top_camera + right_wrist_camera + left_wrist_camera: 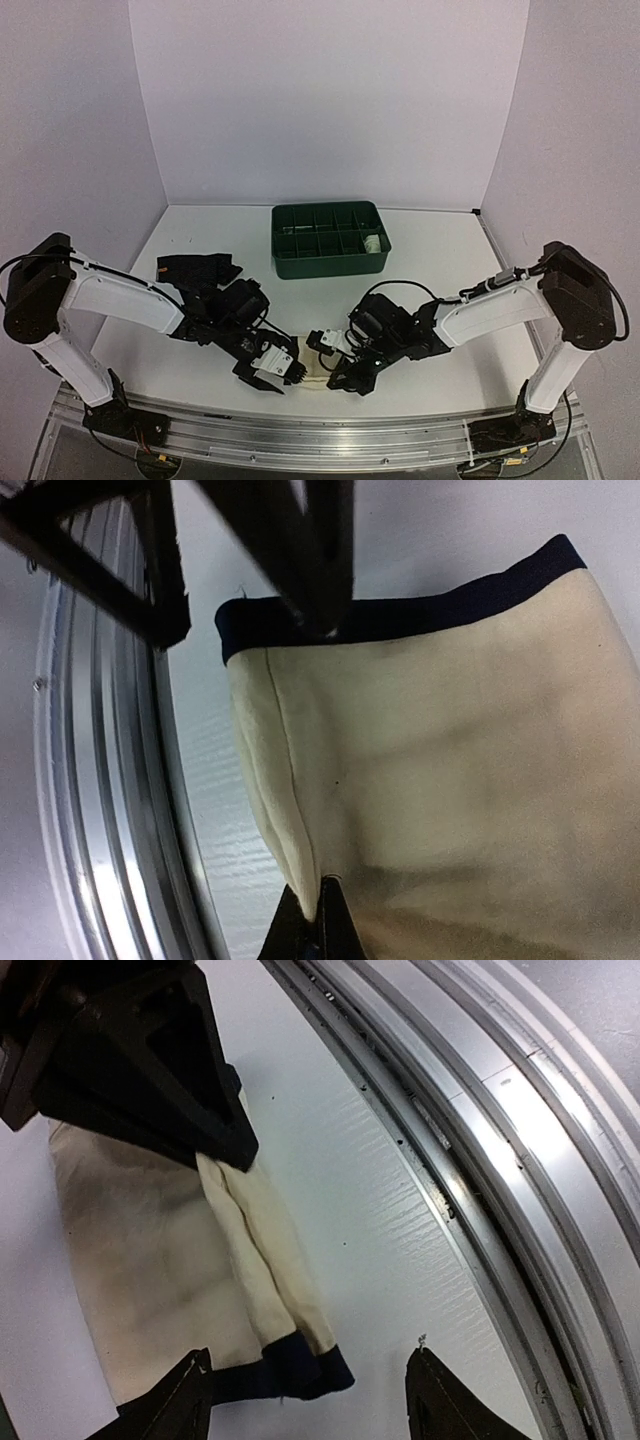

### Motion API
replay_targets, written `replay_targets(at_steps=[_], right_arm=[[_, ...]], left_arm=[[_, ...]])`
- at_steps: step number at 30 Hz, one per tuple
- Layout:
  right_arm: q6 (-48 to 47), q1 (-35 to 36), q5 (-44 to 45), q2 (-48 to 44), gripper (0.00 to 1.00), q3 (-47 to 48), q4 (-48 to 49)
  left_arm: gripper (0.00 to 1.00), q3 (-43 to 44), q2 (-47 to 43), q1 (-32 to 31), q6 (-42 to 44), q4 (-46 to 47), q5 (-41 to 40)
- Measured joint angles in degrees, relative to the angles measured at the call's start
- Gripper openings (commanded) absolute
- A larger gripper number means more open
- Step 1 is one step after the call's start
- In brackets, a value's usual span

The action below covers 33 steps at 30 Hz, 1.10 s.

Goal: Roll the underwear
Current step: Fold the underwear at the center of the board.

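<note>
The cream underwear point(312, 377) with a navy waistband lies folded on the white table near the front edge, between my two grippers. In the left wrist view the underwear point(150, 1250) lies flat, and its navy corner sits between the wide-apart fingers point(185, 1405) of my left gripper point(312, 1405), which is open. In the right wrist view my right gripper point(316, 925) is shut on the folded side edge of the underwear point(450, 760). In the top view the left gripper point(272, 376) and right gripper point(345, 380) face each other across the cloth.
A green compartment bin point(330, 262) stands at the back middle with a pale rolled item point(372, 242) in one cell. A dark garment pile point(197, 270) lies at the left. The aluminium rail point(320, 440) runs along the table's front edge, close to the underwear.
</note>
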Motion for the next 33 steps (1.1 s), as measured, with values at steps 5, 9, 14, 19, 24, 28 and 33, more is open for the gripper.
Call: replay_targets(at_steps=[5, 9, 14, 19, 24, 28, 33], right_arm=[[13.89, -1.64, -7.09, 3.76, 0.0, 0.0, 6.76], [21.66, -3.12, -10.39, 5.77, 0.0, -0.37, 12.21], [26.94, -4.63, -13.14, 6.15, 0.0, -1.37, 16.81], [28.66, -5.2, -15.29, 6.19, 0.0, -1.55, 18.77], [29.01, -5.21, -17.18, 6.68, 0.0, -1.69, 19.8], [28.98, -5.19, -17.99, 6.69, 0.0, -1.99, 19.92], [28.97, -5.21, -18.01, 6.69, 0.0, -2.55, 20.14]], left_arm=[[0.7, -0.81, -1.24, -0.02, -2.89, 0.98, 2.08], [0.62, -0.65, -0.64, 0.0, -5.55, 1.7, 2.04], [0.58, -0.54, 0.73, 0.0, -6.51, 2.05, 1.65], [0.58, -0.4, 2.12, -0.02, -6.38, 3.97, -2.06], [0.58, 0.74, 2.91, -0.02, -5.85, 5.9, -4.08], [0.39, 2.24, 4.67, -0.02, -5.85, 7.62, -5.86], [0.02, 2.55, 6.0, -0.02, -5.35, 7.23, -6.47]])
